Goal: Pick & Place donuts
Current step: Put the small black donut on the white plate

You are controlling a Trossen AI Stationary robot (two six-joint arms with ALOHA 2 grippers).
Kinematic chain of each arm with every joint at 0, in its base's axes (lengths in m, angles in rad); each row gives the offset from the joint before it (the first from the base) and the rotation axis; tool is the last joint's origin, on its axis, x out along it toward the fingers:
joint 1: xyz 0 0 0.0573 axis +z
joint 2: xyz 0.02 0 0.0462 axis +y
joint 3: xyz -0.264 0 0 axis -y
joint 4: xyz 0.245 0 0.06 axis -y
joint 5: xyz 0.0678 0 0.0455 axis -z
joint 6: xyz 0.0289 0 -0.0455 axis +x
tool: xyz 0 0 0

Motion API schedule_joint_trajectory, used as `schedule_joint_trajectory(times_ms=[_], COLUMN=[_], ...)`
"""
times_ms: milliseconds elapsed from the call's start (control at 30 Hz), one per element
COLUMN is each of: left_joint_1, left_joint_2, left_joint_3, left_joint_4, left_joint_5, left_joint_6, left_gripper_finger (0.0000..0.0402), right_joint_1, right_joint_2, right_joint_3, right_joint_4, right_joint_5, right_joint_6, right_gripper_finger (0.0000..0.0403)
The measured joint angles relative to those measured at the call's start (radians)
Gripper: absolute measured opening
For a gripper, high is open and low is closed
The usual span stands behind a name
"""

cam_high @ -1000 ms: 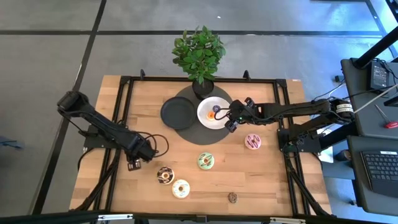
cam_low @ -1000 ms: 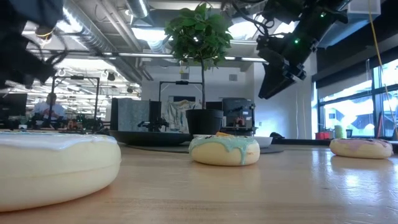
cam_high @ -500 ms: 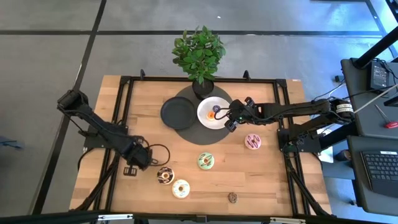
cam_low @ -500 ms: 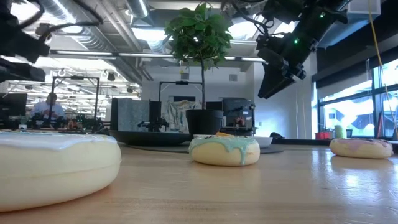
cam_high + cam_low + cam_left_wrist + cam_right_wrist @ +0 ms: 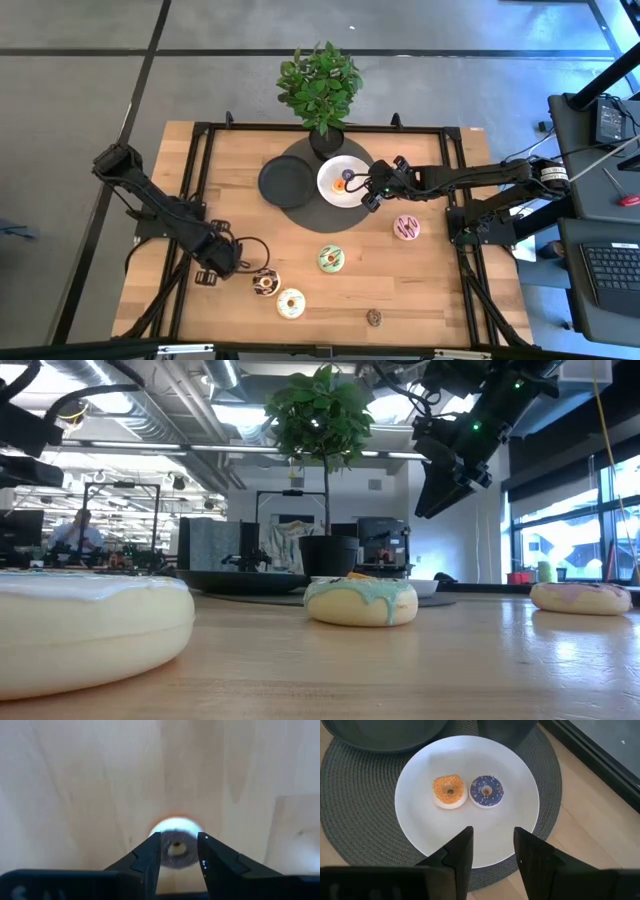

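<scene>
The left hand [image 5: 228,262] is low over the tabletop [image 5: 420,290], just beside the chocolate donut [image 5: 265,282], which lies toward the near edge. In the left wrist view its two fingers [image 5: 150,860] stand apart, and a small dark-topped donut [image 5: 175,848] shows in the gap just past the tips; the view is blurred, so whether the tips touch it is hard to say.

The right hand [image 5: 374,190] hangs above the edge of the white plate [image 5: 330,190], fingers parted and holding nothing. In the right wrist view the plate carries an orange-sprinkled donut [image 5: 449,790] and a purple-frosted donut [image 5: 487,791], side by side and just apart. The plate sits on a round dark mat [image 5: 360,835], next to a black plate [image 5: 283,181].

On the bare wood lie a cream-white donut [image 5: 291,303] near the chocolate one, a green donut [image 5: 331,259] mid-table, a pink donut [image 5: 406,228] to the right, and a tiny brown donut [image 5: 373,318] at the near edge. A potted plant [image 5: 320,85] stands at the far edge.
</scene>
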Motion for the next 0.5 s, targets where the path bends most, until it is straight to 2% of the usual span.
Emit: schedule_joint_trajectory(times_ms=[233,500], left_joint_1=[0.0,0.0], left_joint_2=[0.01,0.094], left_joint_3=[0.0,0.0], left_joint_4=[-0.043,-0.073], left_joint_5=[0.0,0.0], left_joint_6=[-0.014,0.014], left_gripper_finger=[0.0121,0.0118], right_joint_1=[0.0,0.0], right_joint_2=[0.0,0.0], right_joint_3=[0.0,0.0], right_joint_4=[0.001,0.002], right_joint_5=[0.0,0.001], right_joint_6=[0.001,0.001], right_gripper_finger=[0.0142,0.0142])
